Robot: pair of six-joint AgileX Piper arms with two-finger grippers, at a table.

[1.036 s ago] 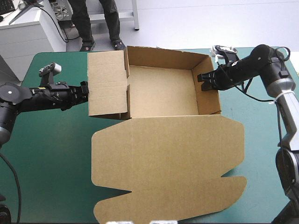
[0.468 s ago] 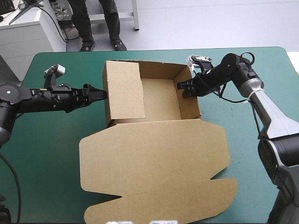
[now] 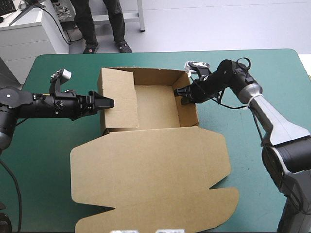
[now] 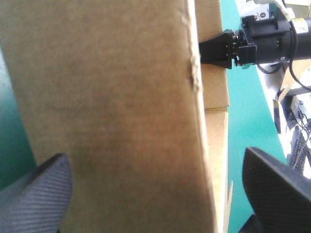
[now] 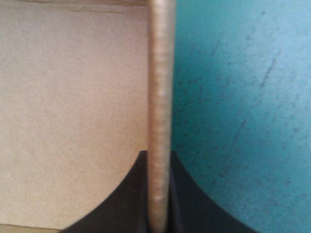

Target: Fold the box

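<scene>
Where the right fingers press together, they pinch the upright right wall of the box, and the wall's top edge runs straight ahead out of the slit between them. On one side of this edge lies the brown floor of the box; on the other lies the teal-green counter.

The left fingers stand spread wide and grip nothing. The left flap fills the space between them and ahead of them, with its cut edge nearer one finger than the other. Beyond this edge, across the box, the right fingers appear at the opposite wall.

From above, the left fingers meet the outer face of the left flap, which leans inward over the tray. Opposite them, the right fingers hold the right wall about midway along its length. Between the two sets of fingers the box sits as an open tray with its far wall raised, on the far half of the counter. Its lid lies flat, reaching from the tray toward the near edge of the counter, well apart from both sets of fingers.
</scene>
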